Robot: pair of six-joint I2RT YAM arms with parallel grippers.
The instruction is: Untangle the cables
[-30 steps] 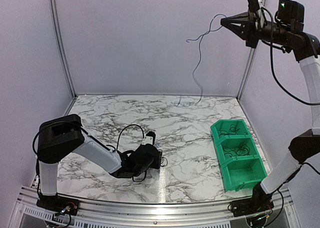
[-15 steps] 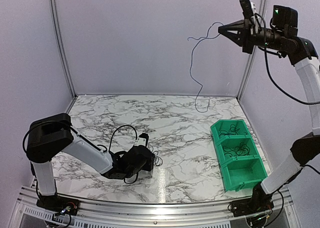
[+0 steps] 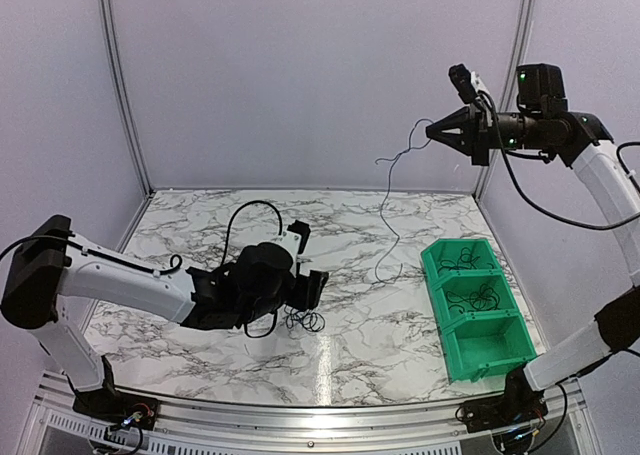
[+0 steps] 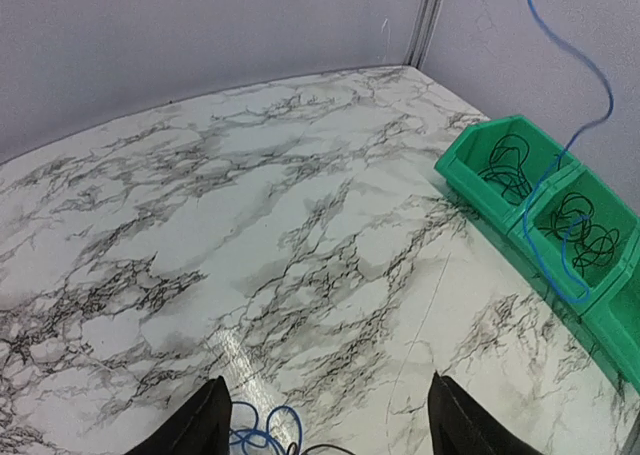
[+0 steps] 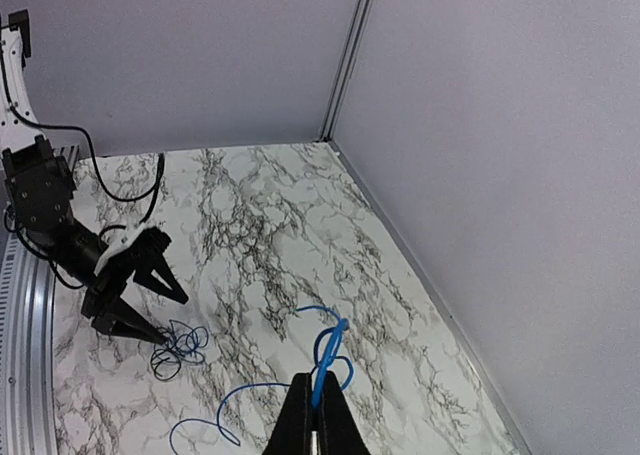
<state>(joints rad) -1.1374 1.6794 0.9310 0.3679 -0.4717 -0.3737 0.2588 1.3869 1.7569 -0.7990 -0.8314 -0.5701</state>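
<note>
A small tangle of blue and black cables (image 3: 300, 322) lies on the marble table, just below and in front of my left gripper (image 3: 310, 300). That gripper hangs open above the tangle (image 4: 262, 430) with nothing between its fingers (image 4: 328, 380). High at the right, my right gripper (image 3: 432, 132) is shut on a single blue cable (image 3: 385, 225), which dangles down toward the table beside the green bin. In the right wrist view the blue strand (image 5: 325, 355) sticks out past the shut jaws (image 5: 315, 387), and the tangle (image 5: 180, 345) lies by the left gripper (image 5: 175, 320).
A green bin (image 3: 455, 350) with three compartments stands at the right; its two far compartments hold coiled black cables (image 4: 585, 240). The hanging blue strand (image 4: 590, 75) crosses in front of the bin. Walls and metal posts enclose the back and sides.
The left gripper has opened wider and risen off the tangle, leaving it on the table. The right arm has come down and left with the blue cable, whose lower end has swung toward the bin.
</note>
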